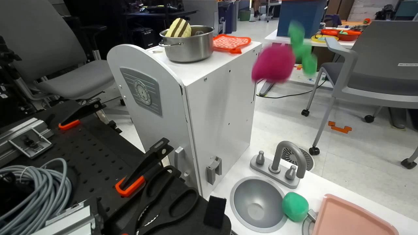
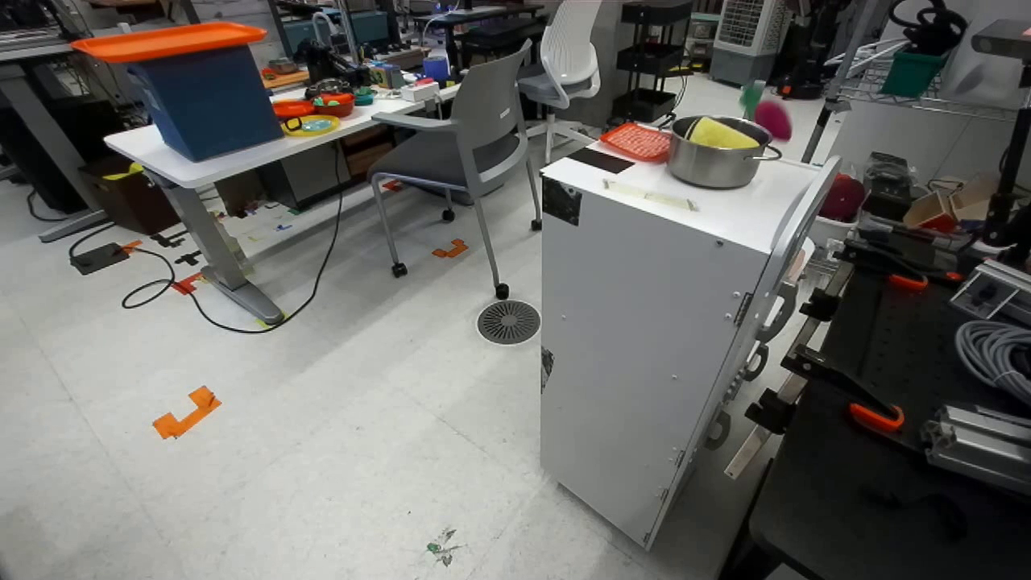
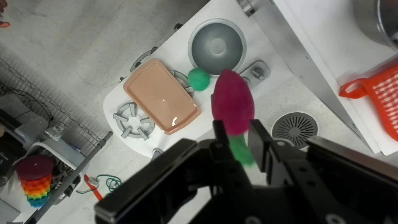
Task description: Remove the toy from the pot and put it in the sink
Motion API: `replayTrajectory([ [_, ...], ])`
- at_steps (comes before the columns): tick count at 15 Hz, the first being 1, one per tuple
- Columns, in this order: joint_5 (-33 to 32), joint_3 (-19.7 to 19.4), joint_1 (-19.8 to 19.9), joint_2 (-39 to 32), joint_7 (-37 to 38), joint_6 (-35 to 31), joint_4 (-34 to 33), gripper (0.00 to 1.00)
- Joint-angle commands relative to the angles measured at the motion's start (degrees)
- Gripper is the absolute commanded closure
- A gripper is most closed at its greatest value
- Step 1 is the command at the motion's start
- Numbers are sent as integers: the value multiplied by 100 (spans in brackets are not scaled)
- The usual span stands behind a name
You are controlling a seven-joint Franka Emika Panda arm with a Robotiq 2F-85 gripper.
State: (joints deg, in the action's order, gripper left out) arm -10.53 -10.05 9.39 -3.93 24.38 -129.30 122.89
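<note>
The magenta-pink toy (image 1: 273, 63) with green leaves hangs blurred in mid-air; it also shows in an exterior view (image 2: 774, 121) beyond the pot. No gripper shows beside it in either exterior view. In the wrist view the toy (image 3: 233, 99) is ahead of my gripper (image 3: 237, 133), whose fingers stand apart; the green leaves appear between or beyond them. The pot (image 1: 189, 49) stands on the white cabinet top; it also shows in an exterior view (image 2: 717, 167) and partly in the wrist view (image 3: 367, 21). The grey sink (image 1: 256, 209) is lower; its bowl (image 3: 217, 40) has nothing in it.
A yellow striped item (image 1: 179, 28) sits in the pot. A green ball (image 1: 295, 206) touches the sink rim. A pink tray (image 1: 356, 218) lies near it, and a grey faucet (image 1: 289, 153) stands behind the bowl. A red mitt (image 1: 231, 42) lies by the pot on the cabinet (image 1: 222, 94).
</note>
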Motion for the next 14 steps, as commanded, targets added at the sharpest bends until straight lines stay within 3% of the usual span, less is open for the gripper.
replayTrajectory([
  [1, 173, -14, -16, -95, -40, 34, -167, 42],
  [7, 317, -12, -21, -91, -87, 31, -160, 1],
  [14, 781, 254, -251, 411, -725, 621, 87, 0],
])
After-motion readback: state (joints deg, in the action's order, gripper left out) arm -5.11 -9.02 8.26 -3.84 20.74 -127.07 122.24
